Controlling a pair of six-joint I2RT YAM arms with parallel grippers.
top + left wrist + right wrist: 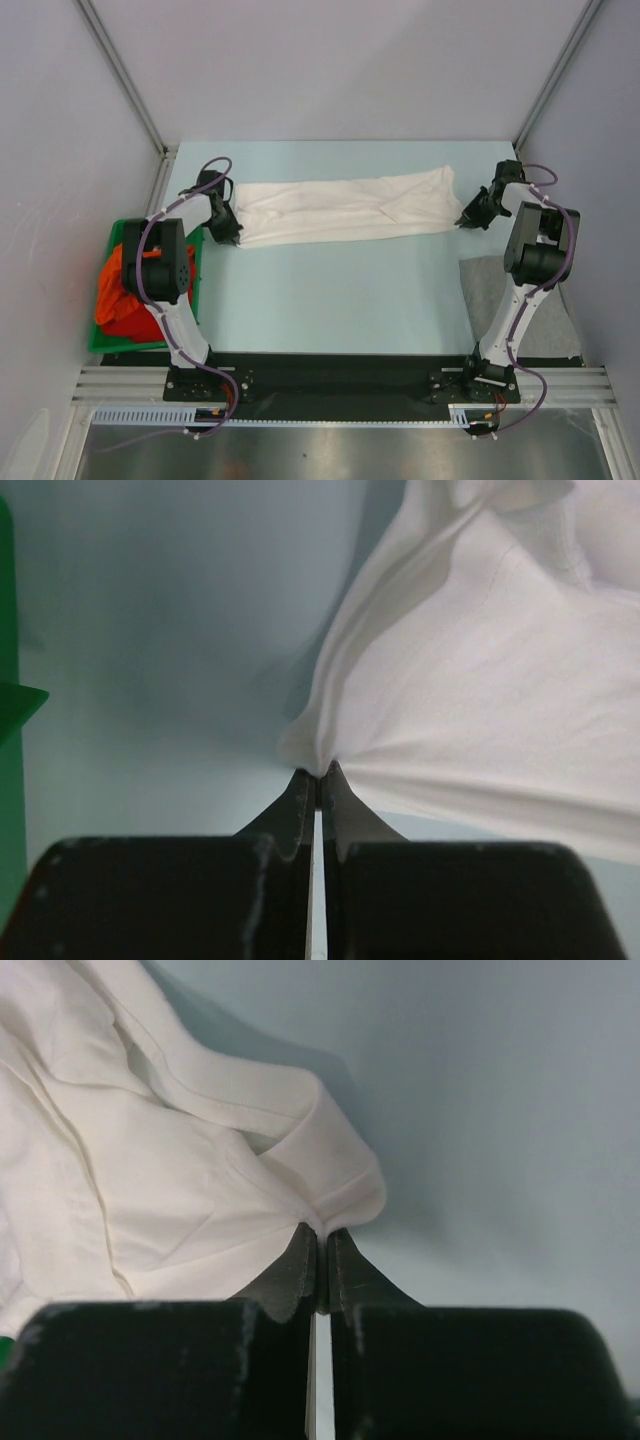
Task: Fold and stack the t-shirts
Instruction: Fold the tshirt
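Observation:
A white t-shirt [340,208] lies folded into a long band across the far half of the table. My left gripper [228,235] is shut on its near left corner, the cloth bunching at the tips [318,770]. At the other end my right gripper [466,218] is shut on the near right corner, a hem fold pinched there [322,1230]. An orange t-shirt [112,285] and a dark red t-shirt [128,325] sit crumpled in the bin at the left. A grey t-shirt [545,325] lies flat at the near right, under the right arm.
The green plastic bin [100,345] stands on the table's near left corner beside the left arm; its wall shows in the left wrist view [10,720]. Grey walls and metal posts enclose the table on three sides.

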